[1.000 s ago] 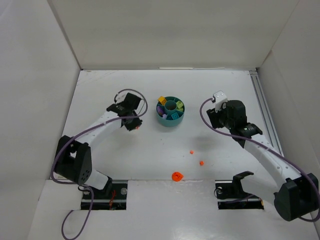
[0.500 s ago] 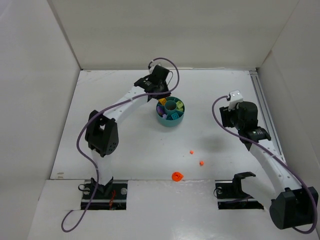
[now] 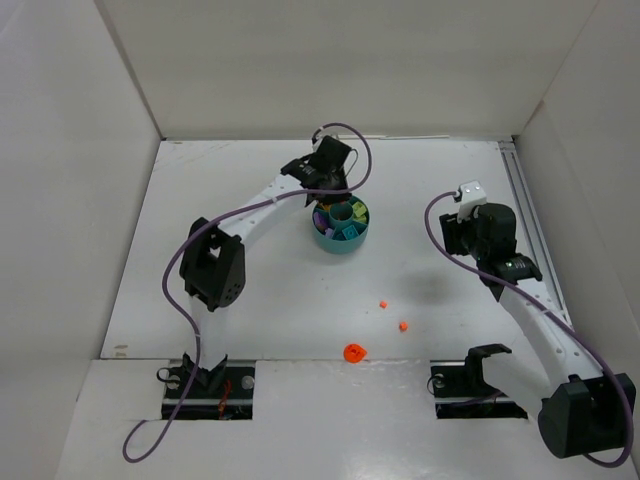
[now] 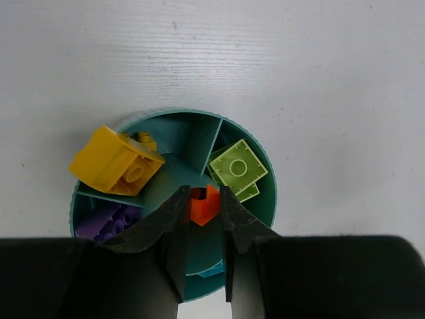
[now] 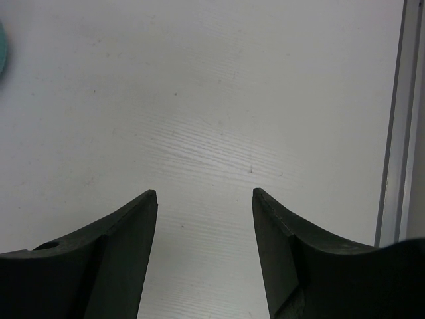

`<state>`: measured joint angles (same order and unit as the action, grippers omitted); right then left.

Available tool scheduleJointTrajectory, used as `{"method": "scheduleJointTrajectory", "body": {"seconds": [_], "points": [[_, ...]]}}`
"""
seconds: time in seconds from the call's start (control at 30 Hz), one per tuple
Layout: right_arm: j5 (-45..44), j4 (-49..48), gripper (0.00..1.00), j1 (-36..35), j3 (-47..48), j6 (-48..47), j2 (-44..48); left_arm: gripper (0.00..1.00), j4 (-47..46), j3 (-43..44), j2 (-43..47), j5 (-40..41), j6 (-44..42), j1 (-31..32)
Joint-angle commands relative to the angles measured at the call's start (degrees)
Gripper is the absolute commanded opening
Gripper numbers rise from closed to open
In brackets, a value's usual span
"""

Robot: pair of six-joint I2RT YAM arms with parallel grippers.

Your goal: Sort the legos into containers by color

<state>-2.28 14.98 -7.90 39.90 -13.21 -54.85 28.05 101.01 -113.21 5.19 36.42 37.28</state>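
Note:
The round teal dish (image 3: 340,247) with its containers stands mid-table. My left gripper (image 3: 330,198) hangs right over it, shut on a small orange lego (image 4: 203,205) above the centre cup. In the left wrist view the dish (image 4: 264,174) holds a yellow lego (image 4: 114,159), lime green legos (image 4: 238,167), purple legos (image 4: 109,222) and a turquoise one (image 4: 214,269), each colour in its own section. Two small orange legos lie on the table, and a bigger round orange thing. My right gripper (image 5: 204,193) is open over bare table.
A metal rail (image 5: 393,119) runs along the table's right side, close to my right gripper (image 3: 478,235). White walls enclose the table on three sides. The dish's edge (image 5: 1,46) just shows at the left of the right wrist view.
My left arm has swung from the table left of the dish to above its centre, carrying the orange lego. The right arm shifted slightly right, then stayed still.

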Motion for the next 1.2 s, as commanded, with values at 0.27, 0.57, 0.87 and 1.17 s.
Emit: {"method": "scheduleJointTrajectory", "body": {"seconds": [0.27,0.57,0.87,1.17], "points": [[6.41,-2.67,0.70,0.34,-0.96,-2.25,0.80,0.35,0.51,-1.08,5.80,1.31,-0.83,1.65],[10.72,-0.31,0.71,-4.30,-2.11,-4.01,2.64,0.52,-0.71,-5.64,12.21,2.54,-0.83,1.66],[5.28,-0.66,0.72,-31.62,-5.01,4.58,-6.12,1.00,-7.40,-26.00,32.95,5.70,-3.90,2.19],[-0.87,-2.50,0.62,-42.89,-3.43,13.99,-20.38,1.00,-7.93,-41.24,45.78,9.22,-0.31,1.66]]}}
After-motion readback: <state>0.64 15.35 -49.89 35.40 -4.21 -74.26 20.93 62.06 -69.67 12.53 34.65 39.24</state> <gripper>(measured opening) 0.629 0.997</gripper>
